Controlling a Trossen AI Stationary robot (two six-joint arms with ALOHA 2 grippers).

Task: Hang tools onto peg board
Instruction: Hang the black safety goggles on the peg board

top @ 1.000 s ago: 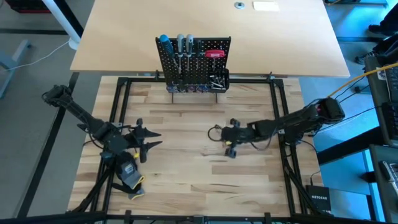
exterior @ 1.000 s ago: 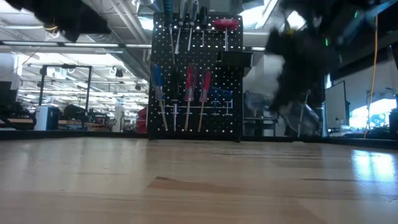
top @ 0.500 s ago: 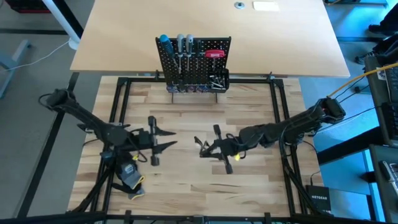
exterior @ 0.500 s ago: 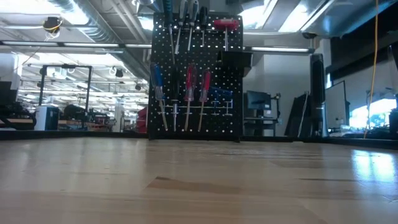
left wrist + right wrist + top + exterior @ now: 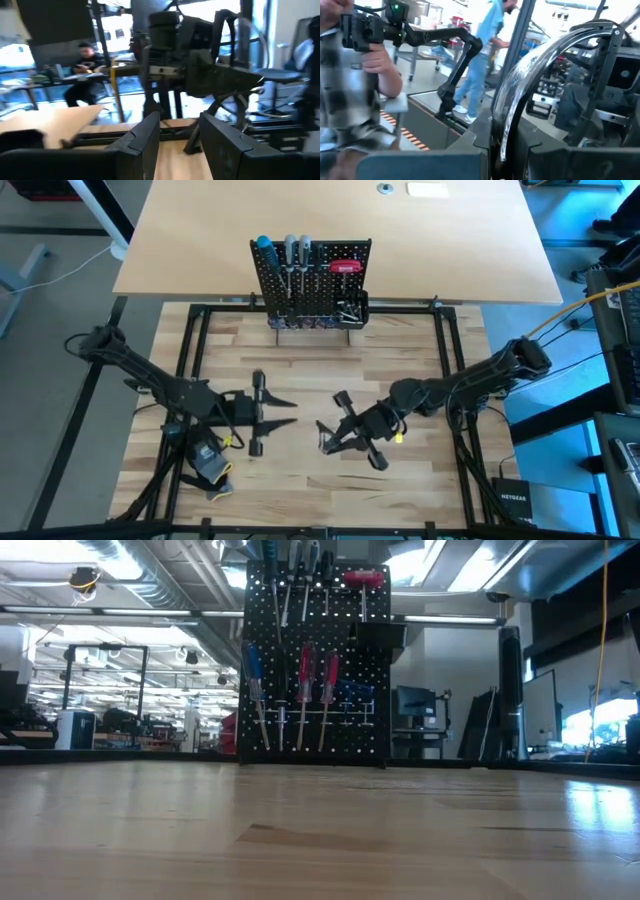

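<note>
Here the left gripper [image 5: 285, 412] hangs open, empty; the right gripper [image 5: 328, 438] closed on a shiny curved metal piece, facing it.

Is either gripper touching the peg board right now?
Apart. The high view shows bare tabletop between the peg board and both the left gripper and right gripper.

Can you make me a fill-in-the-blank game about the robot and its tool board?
1. The peg board stands at the far edge of the wooden table and is colored ____.
2. The T-shaped key hanging near its top has a ____ handle.
3. The left gripper has its fingers ____.
4. The right gripper is ____ on a shiny curved metal piece.

Missing words: black; red; open; shut
</note>
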